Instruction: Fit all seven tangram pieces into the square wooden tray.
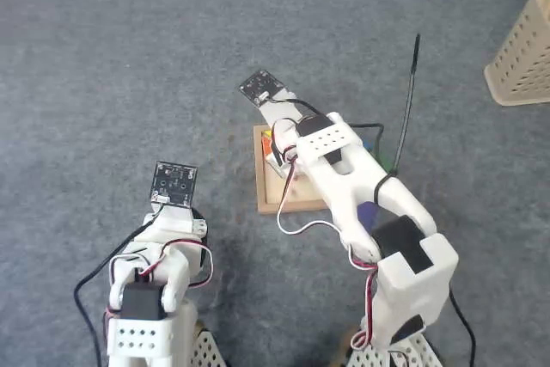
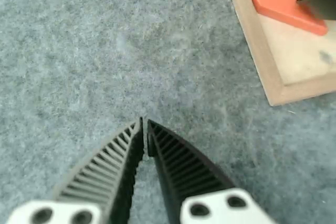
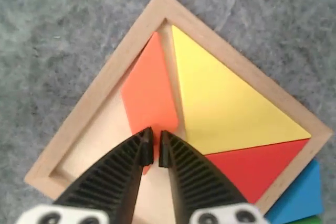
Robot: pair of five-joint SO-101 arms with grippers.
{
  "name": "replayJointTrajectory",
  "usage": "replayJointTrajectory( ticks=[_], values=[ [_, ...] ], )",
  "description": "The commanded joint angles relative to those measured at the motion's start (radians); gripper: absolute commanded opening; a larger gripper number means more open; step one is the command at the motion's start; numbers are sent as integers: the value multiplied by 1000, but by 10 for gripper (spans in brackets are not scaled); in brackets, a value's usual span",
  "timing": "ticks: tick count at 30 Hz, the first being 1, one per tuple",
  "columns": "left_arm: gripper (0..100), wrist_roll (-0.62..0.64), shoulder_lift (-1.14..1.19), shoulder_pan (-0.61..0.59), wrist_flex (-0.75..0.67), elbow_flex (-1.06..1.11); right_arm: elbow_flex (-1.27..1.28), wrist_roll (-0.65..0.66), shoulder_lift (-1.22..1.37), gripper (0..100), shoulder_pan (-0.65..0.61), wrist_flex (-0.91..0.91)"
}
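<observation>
The square wooden tray (image 3: pixel 100 95) holds a large yellow triangle (image 3: pixel 220 103), a red triangle (image 3: pixel 257 166) and an orange parallelogram (image 3: pixel 149 98). My right gripper (image 3: pixel 152 136) hangs shut with its tips over the orange piece's near corner, gripping nothing. A blue piece (image 3: pixel 302 198) lies just outside the tray's rim, with a green sliver (image 3: pixel 307 220) beside it. In the high view the right arm (image 1: pixel 331 139) covers most of the tray (image 1: pixel 262 186), and a purple piece (image 1: pixel 368 211) shows under it. My left gripper (image 2: pixel 144 123) is shut and empty over bare carpet, short of the tray's corner (image 2: pixel 275 90).
Grey carpet covers the table. A beige perforated basket (image 1: pixel 524 49) stands at the far right. A thin black rod (image 1: pixel 411 92) rises from the right arm. The left arm's base (image 1: pixel 150 315) sits at the near left.
</observation>
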Motion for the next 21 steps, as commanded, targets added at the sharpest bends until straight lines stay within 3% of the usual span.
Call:
replayJointTrajectory(
  ticks=[1,12,21],
  values=[
    [11,9,-3,-5,5,-5,35,-9,-47,6,-7,24],
    [11,9,-3,-5,5,-5,436,83,-372,6,5,-53],
    [11,9,-3,-5,5,-5,534,126,-467,6,208,-74]
  ],
)
